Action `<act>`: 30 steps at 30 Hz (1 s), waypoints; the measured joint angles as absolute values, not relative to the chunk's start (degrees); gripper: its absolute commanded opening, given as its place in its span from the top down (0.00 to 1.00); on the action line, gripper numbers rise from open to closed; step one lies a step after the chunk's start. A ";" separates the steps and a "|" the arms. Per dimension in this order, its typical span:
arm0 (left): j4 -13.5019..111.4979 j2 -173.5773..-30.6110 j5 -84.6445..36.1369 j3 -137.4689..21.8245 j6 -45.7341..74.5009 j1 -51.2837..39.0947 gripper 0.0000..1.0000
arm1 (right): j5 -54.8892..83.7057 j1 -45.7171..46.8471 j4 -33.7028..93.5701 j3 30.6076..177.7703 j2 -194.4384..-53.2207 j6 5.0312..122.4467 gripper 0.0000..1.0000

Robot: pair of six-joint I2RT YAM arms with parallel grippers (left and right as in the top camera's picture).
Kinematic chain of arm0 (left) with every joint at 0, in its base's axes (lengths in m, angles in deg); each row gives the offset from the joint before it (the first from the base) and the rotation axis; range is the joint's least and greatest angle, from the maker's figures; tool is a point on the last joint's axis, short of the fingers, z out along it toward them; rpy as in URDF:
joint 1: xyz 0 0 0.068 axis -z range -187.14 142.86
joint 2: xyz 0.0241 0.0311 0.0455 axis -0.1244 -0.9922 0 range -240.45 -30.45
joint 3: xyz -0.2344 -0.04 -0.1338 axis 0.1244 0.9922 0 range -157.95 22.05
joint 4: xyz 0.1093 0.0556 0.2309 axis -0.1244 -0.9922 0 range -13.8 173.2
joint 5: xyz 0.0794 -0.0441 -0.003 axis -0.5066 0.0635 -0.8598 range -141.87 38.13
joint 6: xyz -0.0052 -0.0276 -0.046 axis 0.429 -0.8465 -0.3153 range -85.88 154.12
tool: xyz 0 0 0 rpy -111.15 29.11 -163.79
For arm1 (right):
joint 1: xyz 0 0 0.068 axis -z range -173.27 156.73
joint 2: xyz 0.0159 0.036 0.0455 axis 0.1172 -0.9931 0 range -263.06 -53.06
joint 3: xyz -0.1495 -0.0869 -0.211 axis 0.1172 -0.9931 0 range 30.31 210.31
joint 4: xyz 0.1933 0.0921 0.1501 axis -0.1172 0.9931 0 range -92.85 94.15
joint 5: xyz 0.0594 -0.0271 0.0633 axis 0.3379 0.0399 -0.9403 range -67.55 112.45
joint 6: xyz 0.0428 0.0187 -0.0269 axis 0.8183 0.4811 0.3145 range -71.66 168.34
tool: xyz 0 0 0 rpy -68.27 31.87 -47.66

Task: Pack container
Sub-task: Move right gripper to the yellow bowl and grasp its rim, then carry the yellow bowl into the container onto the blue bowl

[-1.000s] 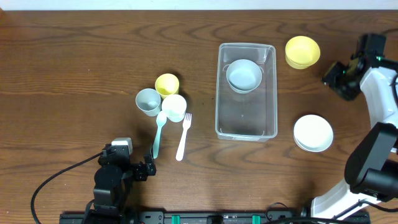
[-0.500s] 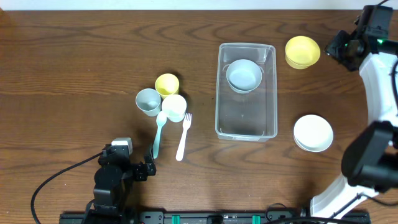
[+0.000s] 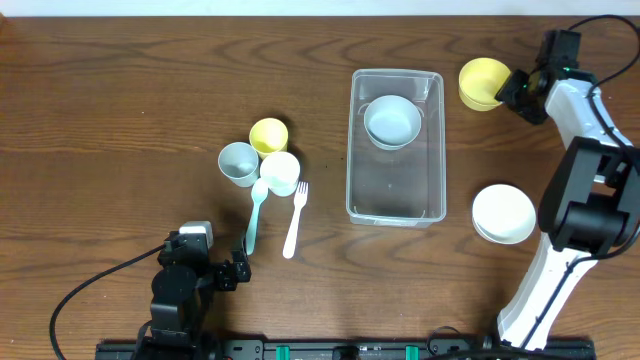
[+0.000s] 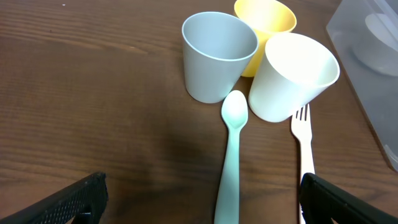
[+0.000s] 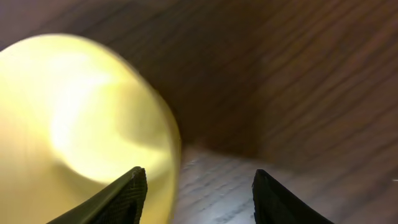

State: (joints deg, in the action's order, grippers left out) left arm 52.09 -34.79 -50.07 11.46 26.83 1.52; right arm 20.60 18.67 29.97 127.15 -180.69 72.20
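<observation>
Overhead view: the right gripper (image 3: 512, 88), jaws held apart, is set far right beside the yellow bowl (image 3: 485, 82). The container (image 3: 395, 195) lies to its left, its long axis running near to far, closer to this arm. The left gripper (image 4: 202, 193), also spread, is parked near.

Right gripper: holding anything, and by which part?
Nothing held. The right gripper is open at the yellow bowl, whose rim appears to lie between the fingers, unclamped.
</observation>
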 measured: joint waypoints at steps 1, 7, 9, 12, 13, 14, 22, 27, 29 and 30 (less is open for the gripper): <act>52.11 -34.79 -50.07 11.46 26.81 1.52 0.02 | 20.50 18.50 29.90 127.17 -180.78 72.15 0.50; 52.09 -34.79 -50.07 11.46 26.81 1.54 0.02 | 20.47 17.91 31.15 128.09 -182.11 72.33 0.99; 52.09 -34.79 -50.07 11.46 26.81 1.54 0.02 | 21.52 17.93 34.12 129.09 -182.13 72.46 0.99; 52.11 -34.79 -50.07 11.46 26.81 1.52 0.02 | 24.36 17.93 39.52 131.08 -181.94 72.48 0.99; 52.09 -34.79 -50.07 11.46 26.81 1.54 0.02 | 25.39 17.89 41.40 131.91 -181.76 72.48 0.99; 52.09 -34.79 -50.07 11.46 26.81 1.54 0.02 | 26.79 17.86 43.71 132.90 -181.21 72.44 0.99; 52.11 -34.79 -50.07 11.46 26.81 1.54 0.02 | 28.78 14.28 56.68 142.30 -167.25 71.87 0.99; 52.11 -34.79 -50.07 11.46 26.81 1.54 0.02 | 26.79 5.08 62.21 146.19 -155.03 71.74 0.99; 52.11 -34.79 -50.07 11.46 26.81 1.54 0.02 | 26.11 0.55 64.28 146.41 -153.41 71.76 0.99; 52.11 -34.79 -50.07 11.46 26.81 1.52 0.02 | 26.13 -1.35 65.07 146.03 -153.59 71.80 0.99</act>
State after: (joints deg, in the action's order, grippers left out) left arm 52.11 -34.79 -50.07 11.46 26.81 1.52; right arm 26.13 -1.35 65.07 146.03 -153.59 71.80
